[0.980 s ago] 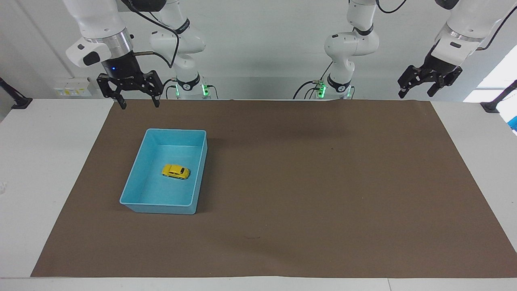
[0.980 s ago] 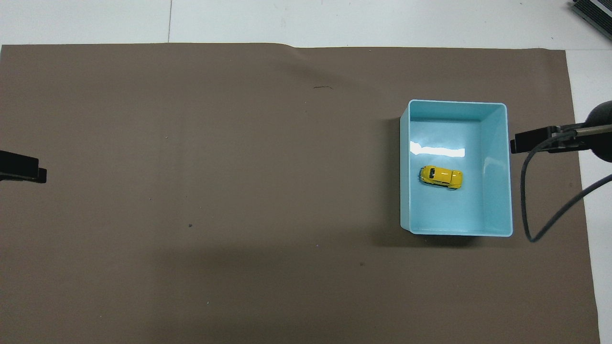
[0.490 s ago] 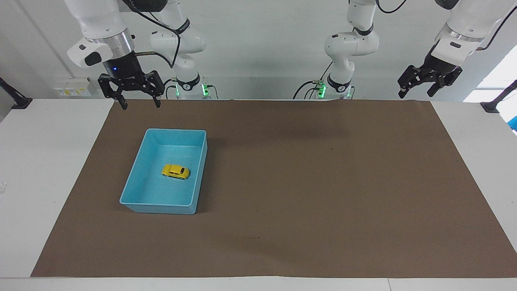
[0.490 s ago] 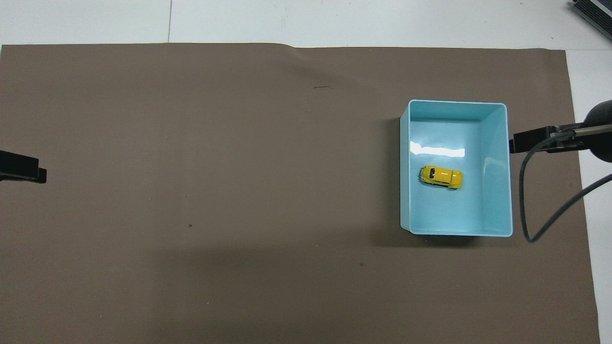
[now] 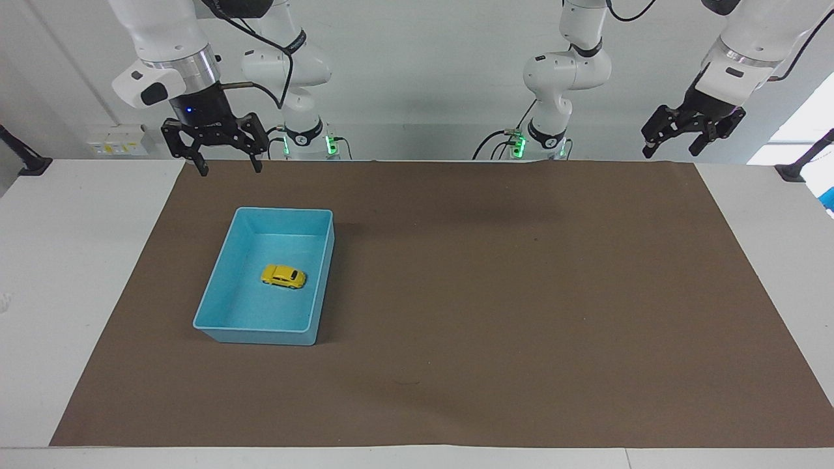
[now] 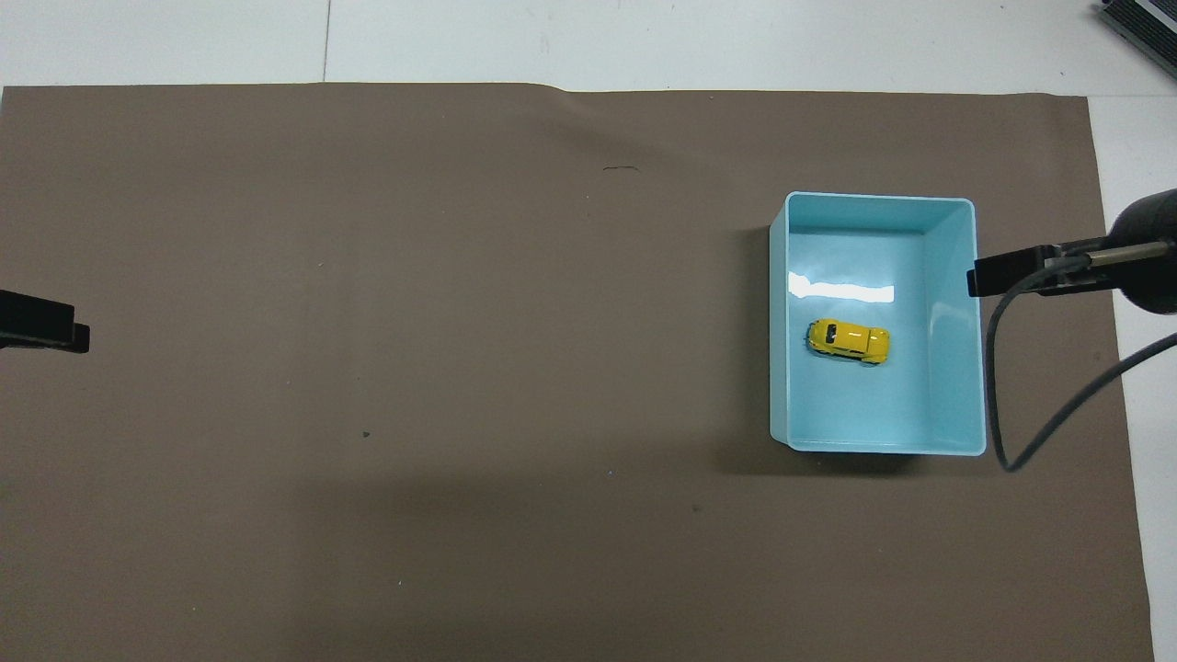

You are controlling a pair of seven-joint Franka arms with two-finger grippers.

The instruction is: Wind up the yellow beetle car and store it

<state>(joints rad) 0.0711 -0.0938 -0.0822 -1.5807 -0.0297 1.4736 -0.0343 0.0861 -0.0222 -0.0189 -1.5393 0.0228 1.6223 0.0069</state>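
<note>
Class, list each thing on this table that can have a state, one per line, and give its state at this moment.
yellow beetle car: on its wheels on the bin floor, held by nothing.
light blue bin: upright on the brown mat, open-topped, holding only the car.
right gripper: raised near the bin's end of the table, jaws open, empty.
left gripper: raised at the left arm's end, jaws open, empty.

In the overhead view the left gripper (image 6: 41, 324) shows only a dark tip, cut by the picture's edge; the right gripper (image 6: 998, 274) shows more, with its cable, also cut by the edge; a grey object (image 6: 1143, 20) at the table's corner is cropped.
</note>
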